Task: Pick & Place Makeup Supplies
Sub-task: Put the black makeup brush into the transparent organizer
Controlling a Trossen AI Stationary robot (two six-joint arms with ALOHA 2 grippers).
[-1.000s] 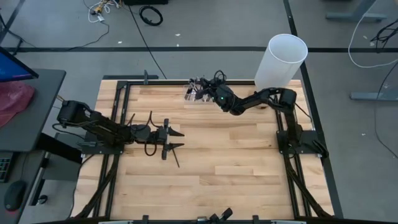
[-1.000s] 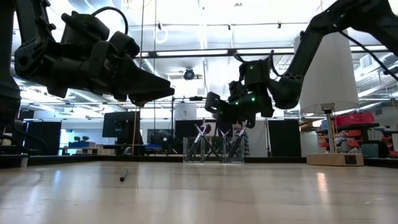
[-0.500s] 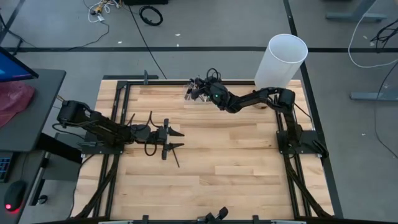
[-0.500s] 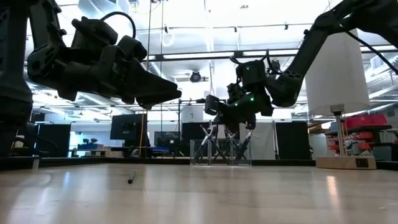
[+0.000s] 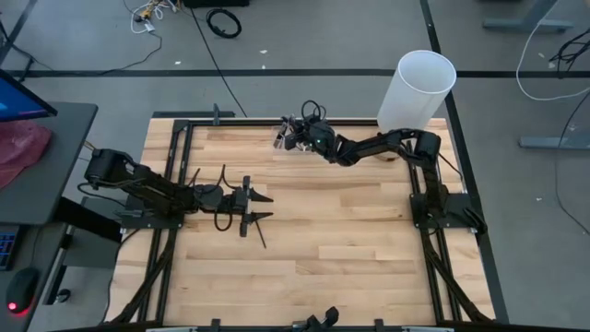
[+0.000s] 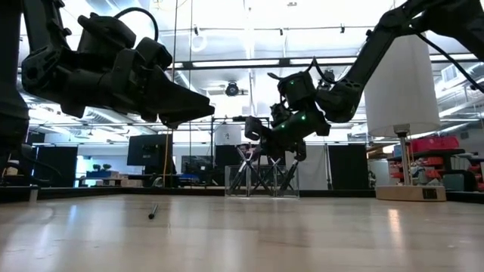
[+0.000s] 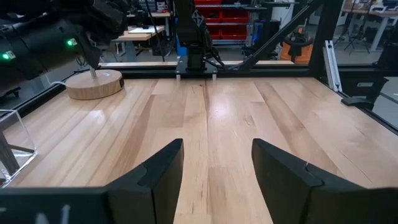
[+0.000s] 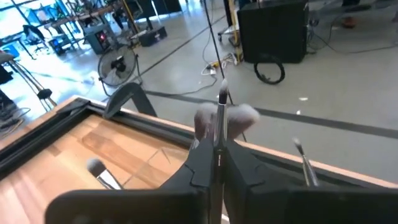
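A small clear holder (image 5: 285, 140) (image 6: 261, 181) stands at the table's far edge with several dark makeup brushes leaning crossed inside it. My right gripper (image 5: 300, 133) (image 6: 259, 134) (image 8: 219, 148) hovers just above the holder, shut on a thin dark brush (image 8: 220, 121). Two bristle tips (image 8: 95, 166) (image 8: 298, 147) of the holder's brushes show beside its fingers. One dark stick (image 5: 261, 234) (image 6: 153, 211) lies flat on the wood near my left gripper (image 5: 262, 208) (image 7: 217, 163), which hangs open above the table's left half, holding nothing. My right gripper pinches the thin brush's handle (image 8: 219, 138) between its two fingers. The brush's metal collar and bristle tip run on past the fingertips along the line of the fingers, ending near a pale fluffy tuft (image 8: 231, 117). The brush is lifted clear of the table, over the holder.
A tall white cylinder (image 5: 419, 85) (image 6: 401, 83) stands on a round wooden base (image 7: 94, 84) at the far right corner. A dark metal frame (image 5: 175, 148) rims the table. Bare wood (image 5: 350, 240) spans the middle and near side.
My right gripper has sunk slightly over the holder, tipping downward a little, still shut on the brush. The left arm has kept still.
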